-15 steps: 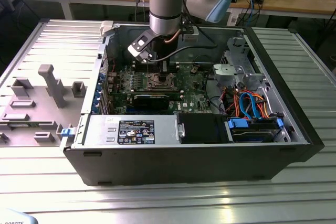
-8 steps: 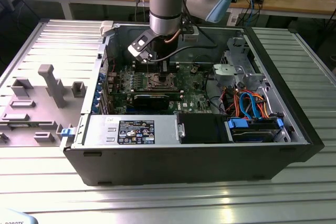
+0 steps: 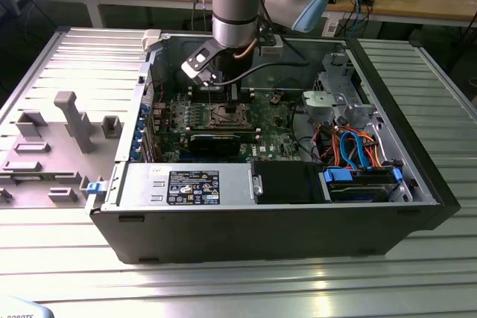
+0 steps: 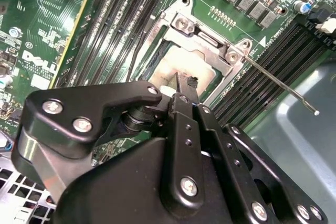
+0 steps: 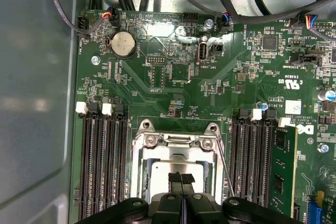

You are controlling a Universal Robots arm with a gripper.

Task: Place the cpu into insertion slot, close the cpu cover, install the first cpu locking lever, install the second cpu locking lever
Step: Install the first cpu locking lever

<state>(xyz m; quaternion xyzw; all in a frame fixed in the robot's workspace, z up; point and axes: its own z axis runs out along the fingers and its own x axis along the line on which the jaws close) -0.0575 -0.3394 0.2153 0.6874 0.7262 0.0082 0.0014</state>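
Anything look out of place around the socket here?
One thing: a thin locking lever juts from the corner of the cpu cover, angled out over the memory slots instead of lying along the frame, so it looks unlatched. The cpu lies in the cover's window, under the shut end effector.

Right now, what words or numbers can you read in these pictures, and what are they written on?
Green board: white logo reading DELL; tiny white codes, too small to read surely.
Black sticker on the silver box: print too blurred to read.
cpu: no print I can make out.
So DELL is all I can quote for sure.
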